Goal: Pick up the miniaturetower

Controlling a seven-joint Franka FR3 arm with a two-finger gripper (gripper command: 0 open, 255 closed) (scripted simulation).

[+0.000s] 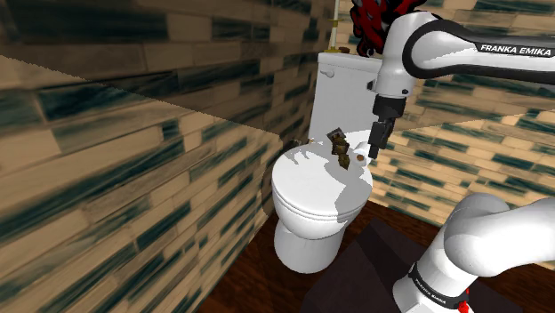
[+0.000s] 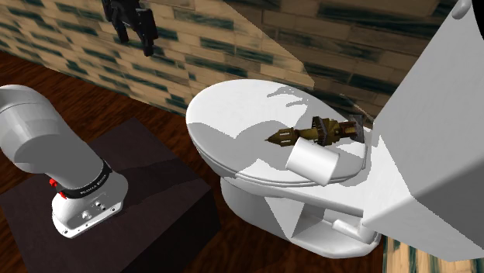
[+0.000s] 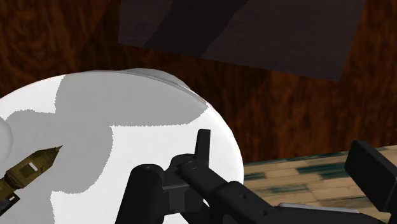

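Note:
The miniature tower (image 2: pixel 316 133) is a small brown model that lies on its side on the shut white toilet lid (image 2: pixel 233 128), with its pointed tip away from the tank. In the shoulder view the tower (image 1: pixel 339 148) rests at the back of the lid (image 1: pixel 311 182), close to the tank. My black gripper (image 1: pixel 376 142) hangs open beside the lid's edge, a short way from the tower and above its level. In the second exterior view the gripper (image 2: pixel 136 40) is high in the frame, left of the lid. The wrist view has the fingers (image 3: pixel 202 147) apart with nothing between them, and the tower (image 3: pixel 28 168) off to one side on the lid (image 3: pixel 146 146).
A white cylinder (image 2: pixel 312 161) lies on the lid right against the tower. The toilet tank (image 1: pixel 342 80) rises behind, with a red and black object (image 1: pixel 369 18) on top. Tiled walls close in around the toilet. My dark stand (image 2: pixel 132 194) sits on the dark wood floor (image 3: pixel 57 38).

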